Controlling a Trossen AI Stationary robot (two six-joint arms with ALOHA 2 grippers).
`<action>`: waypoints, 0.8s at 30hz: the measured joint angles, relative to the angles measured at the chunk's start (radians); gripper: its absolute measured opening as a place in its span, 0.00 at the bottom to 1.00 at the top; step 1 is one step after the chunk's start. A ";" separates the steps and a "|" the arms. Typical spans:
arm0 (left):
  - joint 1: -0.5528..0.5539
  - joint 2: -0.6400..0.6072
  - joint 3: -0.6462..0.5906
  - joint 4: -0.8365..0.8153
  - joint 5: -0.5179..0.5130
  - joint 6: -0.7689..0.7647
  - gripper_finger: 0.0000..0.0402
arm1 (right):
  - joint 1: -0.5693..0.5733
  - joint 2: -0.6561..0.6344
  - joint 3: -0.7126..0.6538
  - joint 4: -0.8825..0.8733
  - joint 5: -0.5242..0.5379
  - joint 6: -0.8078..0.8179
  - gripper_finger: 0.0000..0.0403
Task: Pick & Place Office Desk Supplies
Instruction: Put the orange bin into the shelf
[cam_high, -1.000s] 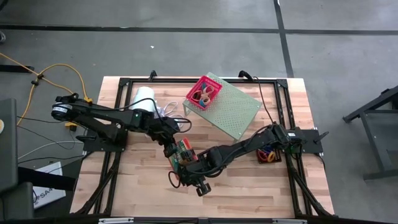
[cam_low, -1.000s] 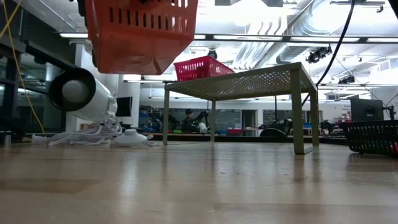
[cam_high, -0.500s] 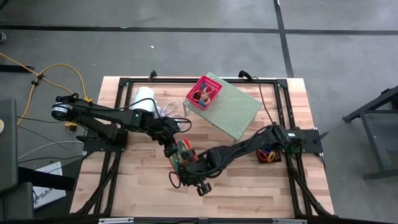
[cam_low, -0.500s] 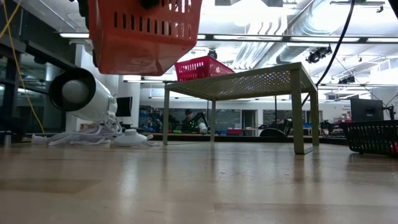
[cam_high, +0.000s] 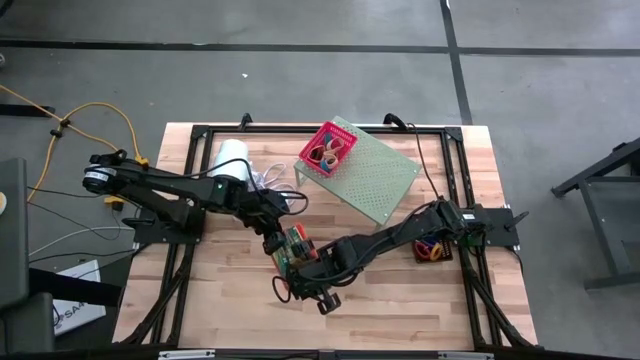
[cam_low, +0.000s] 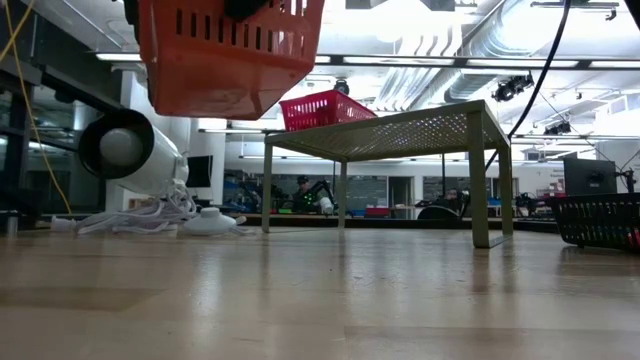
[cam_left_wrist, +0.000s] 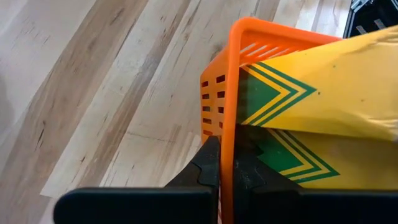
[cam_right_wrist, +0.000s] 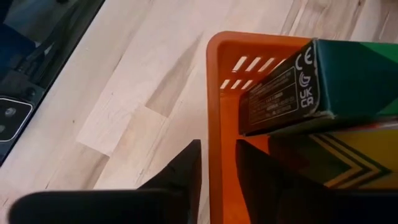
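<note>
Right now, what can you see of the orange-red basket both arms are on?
The orange-red basket is slotted plastic mesh with a smooth rim, lifted clear of the wooden table. The left gripper is shut on one rim wall; the right gripper straddles another wall, a finger on each side. Inside lie yellow-green boxes, one with a dark printed end.

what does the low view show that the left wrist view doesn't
Only the low view shows the pink basket on the green perforated shelf, the white cylinder, and the black basket.

Only the left wrist view shows the left gripper shut on the basket's rim, and yellow-green boxes inside.

Both show the orange basket, raised off the wooden table.
</note>
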 joint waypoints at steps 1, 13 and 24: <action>0.000 0.000 0.000 0.000 0.000 0.000 0.00 | 0.000 0.000 0.000 0.001 0.000 0.000 0.20; 0.000 0.000 0.000 -0.001 0.003 0.000 0.00 | 0.000 0.000 -0.001 0.003 -0.029 -0.010 0.01; 0.000 0.000 0.000 0.000 0.004 0.009 0.03 | 0.000 0.001 -0.001 0.005 -0.044 -0.010 0.01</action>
